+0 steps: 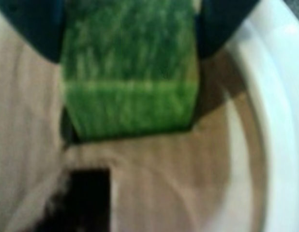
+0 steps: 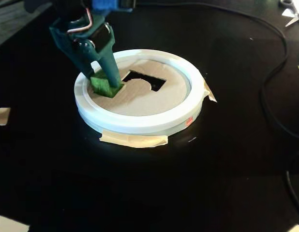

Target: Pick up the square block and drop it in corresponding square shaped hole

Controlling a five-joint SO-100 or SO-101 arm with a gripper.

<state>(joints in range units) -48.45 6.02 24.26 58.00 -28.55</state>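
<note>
**Around the Black Table**

In the fixed view, a black table (image 2: 140, 183) filled the scene. Strips of tan masking tape (image 2: 134, 139) lay at the front foot of a white ring (image 2: 140, 123), with another tape piece (image 2: 209, 92) at its right side. More tape scraps sat at the left edge (image 2: 1, 116) and the bottom left corner (image 2: 9, 225). A black cable (image 2: 270, 87) curved down the right side. Near the top right corner lay scissors (image 2: 290, 12), partly cut off.

My gripper (image 2: 105, 83) looks like smooth teal plastic. The square block (image 2: 102, 85) in it shows a streaked, wood-grained green. Around it, the matt tan disc (image 2: 140, 99) resembles cardboard, rimmed by a glossy white ring (image 2: 140, 123) on the shiny black counter (image 2: 140, 183).
</note>
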